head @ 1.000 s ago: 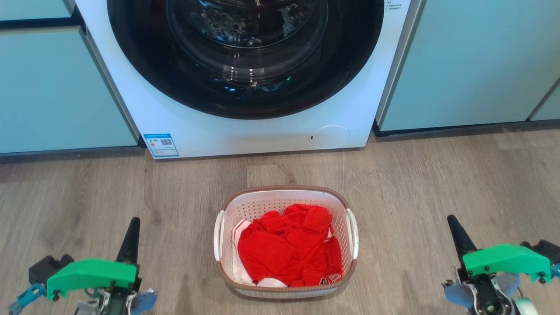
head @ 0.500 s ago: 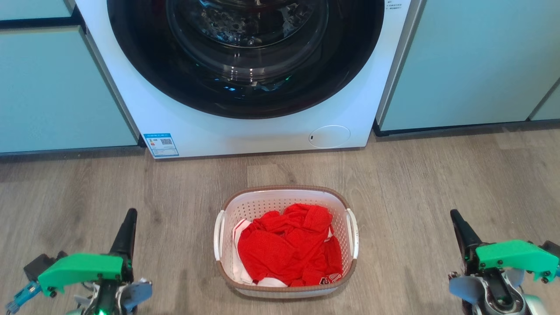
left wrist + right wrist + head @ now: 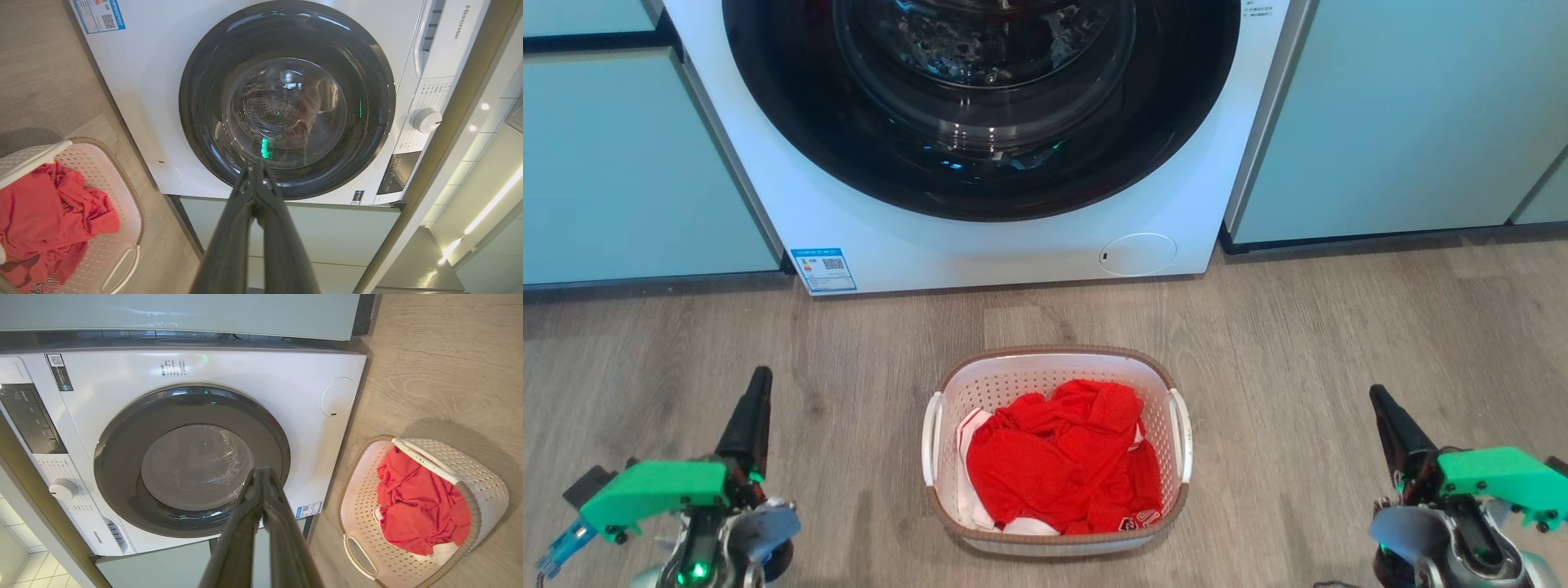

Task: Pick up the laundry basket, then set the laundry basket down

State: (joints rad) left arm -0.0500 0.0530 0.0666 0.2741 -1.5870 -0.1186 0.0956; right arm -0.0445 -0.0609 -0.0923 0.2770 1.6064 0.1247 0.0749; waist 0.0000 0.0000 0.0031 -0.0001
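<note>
The small white perforated plastic laundry basket (image 3: 1045,353) with the brown woven-look rim is sitting upright on the grey wood-grain floor (image 3: 1339,327), at the lower centre of the head view. It is just in front of the white front-loading washing machine (image 3: 980,245) and is holding a crumpled red cloth (image 3: 1062,457).

The left end effector (image 3: 760,377) is hovering at the lower left and the right end effector (image 3: 1379,394) at the lower right. Each is well apart from the basket, and each is keeping its two dark fingers pressed together, as both wrist views confirm (image 3: 256,163) (image 3: 261,470).

A standing basket with both arms wide of it is fitting two stages: arms getting ready to take it, or arms clearing off after setting it down. Either way, doing this well is likely meaning keeping both arms symmetrical and well off the rim, so the light basket is not getting nudged. The two white side handles (image 3: 929,441) (image 3: 1183,437) are looking like the natural grip points, and matching heights on both sides would be keeping the load level.

Against the picture a second ago, the basket and washing machine are staying in place. The left fingertip is now sitting higher and further left in the frame, the right fingertip higher and further right, and both green housings are riding further out.
</note>
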